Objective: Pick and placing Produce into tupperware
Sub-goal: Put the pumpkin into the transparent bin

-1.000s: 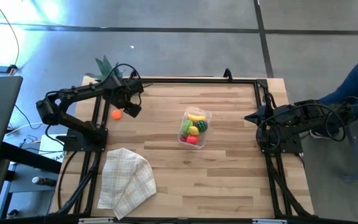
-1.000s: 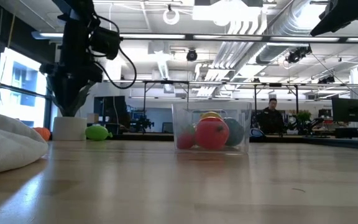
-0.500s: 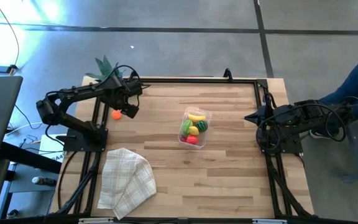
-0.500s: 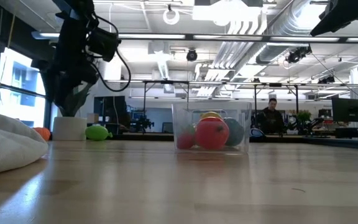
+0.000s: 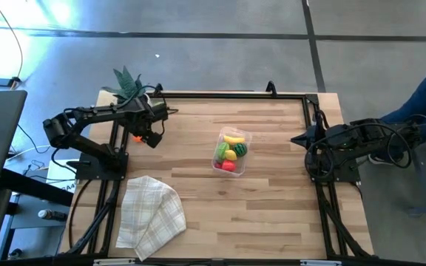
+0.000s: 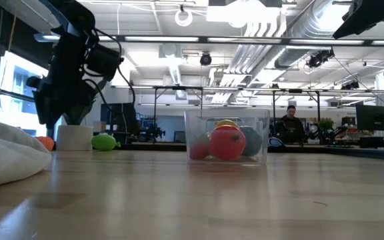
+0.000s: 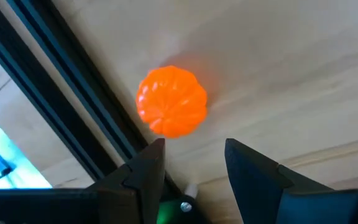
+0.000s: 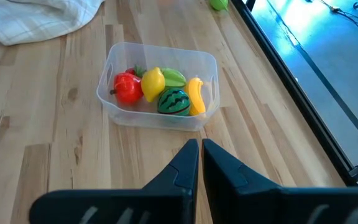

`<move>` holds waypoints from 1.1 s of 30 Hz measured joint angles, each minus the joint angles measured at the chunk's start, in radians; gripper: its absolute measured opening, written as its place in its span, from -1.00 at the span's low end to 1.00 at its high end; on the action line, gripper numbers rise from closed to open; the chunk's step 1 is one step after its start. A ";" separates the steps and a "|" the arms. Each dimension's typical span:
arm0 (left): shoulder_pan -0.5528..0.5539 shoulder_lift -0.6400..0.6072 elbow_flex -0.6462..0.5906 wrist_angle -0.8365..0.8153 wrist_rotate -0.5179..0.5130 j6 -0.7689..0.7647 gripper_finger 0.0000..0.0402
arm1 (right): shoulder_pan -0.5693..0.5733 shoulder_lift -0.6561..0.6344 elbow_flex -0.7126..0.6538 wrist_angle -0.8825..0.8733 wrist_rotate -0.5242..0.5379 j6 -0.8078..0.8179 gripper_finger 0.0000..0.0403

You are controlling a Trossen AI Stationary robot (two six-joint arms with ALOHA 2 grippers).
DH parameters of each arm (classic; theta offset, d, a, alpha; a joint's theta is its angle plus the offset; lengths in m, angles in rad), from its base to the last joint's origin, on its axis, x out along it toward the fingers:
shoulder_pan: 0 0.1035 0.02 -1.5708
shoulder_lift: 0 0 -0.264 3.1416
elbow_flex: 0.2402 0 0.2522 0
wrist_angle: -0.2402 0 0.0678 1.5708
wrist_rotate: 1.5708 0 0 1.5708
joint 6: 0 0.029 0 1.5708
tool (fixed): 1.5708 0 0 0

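An orange produce piece (image 7: pixel 171 101) lies on the wooden table near the far left corner, beside the black frame rail. My left gripper (image 7: pixel 194 165) hangs open just above it, pointing steeply down, with nothing between its fingers; in the high view the gripper (image 5: pixel 145 137) partly covers the orange piece (image 5: pixel 136 136). The clear tupperware (image 5: pixel 231 150) stands mid-table with red, yellow and green produce (image 8: pixel 157 90) inside. A light green piece (image 6: pixel 103 141) rests on the table at the far left. My right gripper (image 8: pixel 199 155) waits shut at the right edge.
A checked beige cloth (image 5: pixel 150 214) lies bunched at the near left. A spiky green plant (image 5: pixel 128 81) in a white pot (image 6: pixel 75 137) stands on the table at the far left corner. Black frame rails (image 5: pixel 228 96) run along the table's edges. A person's leg (image 5: pixel 424 96) shows at the right.
My left gripper has sunk toward the orange piece and shifted a little toward the table's left edge, its fingers staying open. The orange piece and the tupperware have stayed where they were.
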State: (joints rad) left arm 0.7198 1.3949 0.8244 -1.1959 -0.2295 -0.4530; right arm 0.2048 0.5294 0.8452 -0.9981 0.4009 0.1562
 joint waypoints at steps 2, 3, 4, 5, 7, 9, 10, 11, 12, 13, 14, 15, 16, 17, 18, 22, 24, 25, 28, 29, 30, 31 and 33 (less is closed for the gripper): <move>0.000 0.000 -0.006 -0.006 -0.007 0.008 -0.22 | 0.000 0.000 0.000 0.000 0.000 0.000 -0.94; 0.000 0.000 -0.008 -0.006 -0.013 0.017 -0.22 | 0.000 0.000 0.000 0.000 0.000 0.000 -0.94; 0.000 0.000 -0.008 -0.006 -0.017 0.029 -0.22 | 0.000 0.000 0.000 0.000 0.000 0.000 -0.94; 0.000 0.000 -0.008 -0.005 -0.019 0.038 -0.22 | 0.000 0.000 0.000 0.000 0.000 0.000 -0.94; 0.000 0.000 -0.008 -0.002 -0.020 0.060 -0.22 | 0.000 0.000 0.000 0.000 0.000 0.000 -0.94; 0.000 0.000 -0.008 0.007 -0.020 0.067 -0.22 | 0.000 0.000 0.000 0.000 0.000 0.000 -0.94; 0.000 0.000 -0.008 0.013 -0.021 0.071 -0.22 | 0.000 0.000 0.000 0.000 0.000 0.000 -0.94; 0.000 0.000 -0.008 0.020 -0.021 0.082 -0.22 | 0.000 0.000 0.000 0.000 0.000 0.000 -0.94; 0.000 0.000 -0.008 0.025 -0.019 0.090 -0.22 | 0.000 0.000 0.000 0.000 0.000 0.000 -0.94; 0.000 0.000 -0.008 0.031 -0.016 0.098 -0.22 | 0.000 0.000 0.000 0.000 0.000 0.000 -0.94; 0.000 0.000 -0.008 0.038 -0.016 0.111 -0.22 | 0.000 0.000 0.000 0.000 0.000 0.000 -0.94; 0.000 0.000 -0.008 0.048 -0.014 0.125 -0.22 | 0.000 0.000 0.000 0.000 0.000 0.000 -0.94; 0.000 0.000 -0.008 0.052 -0.013 0.132 -0.22 | 0.000 0.000 0.000 0.000 0.000 0.000 -0.94; 0.000 0.000 -0.008 0.053 -0.013 0.133 -0.22 | 0.000 0.000 0.000 0.000 0.000 0.000 -0.94; 0.000 0.000 -0.008 0.053 -0.012 0.133 -0.22 | 0.000 0.000 0.000 0.000 0.000 0.000 -0.94; 0.000 0.000 -0.008 0.056 -0.008 0.131 -0.22 | 0.000 0.000 0.000 0.000 0.000 0.000 -0.94; 0.000 0.000 -0.008 0.064 -0.007 0.121 -0.22 | 0.000 0.000 0.000 0.000 0.000 0.000 -0.94; 0.000 0.000 -0.008 0.068 -0.006 0.116 -0.22 | 0.000 0.000 0.000 0.000 0.000 0.000 -0.94; 0.000 0.000 -0.008 0.070 -0.006 0.112 -0.22 | 0.000 0.000 0.000 0.000 0.000 0.000 -0.94; 0.000 0.000 -0.008 0.070 -0.006 0.112 -0.22 | 0.000 0.000 0.000 0.000 0.000 0.000 -0.94; 0.000 0.000 -0.008 0.070 -0.006 0.112 -0.22 | 0.000 0.000 0.000 0.000 0.000 0.000 -0.94; 0.000 0.000 -0.008 0.070 -0.006 0.111 -0.21 | 0.000 0.000 0.000 0.000 0.000 0.000 -0.94; 0.000 0.000 -0.008 0.072 -0.006 0.108 -0.15 | 0.000 0.000 0.000 0.000 0.000 0.000 -0.94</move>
State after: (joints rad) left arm 0.7200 1.3949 0.8162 -1.1237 -0.2356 -0.3447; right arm 0.2049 0.5293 0.8455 -0.9979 0.4010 0.1561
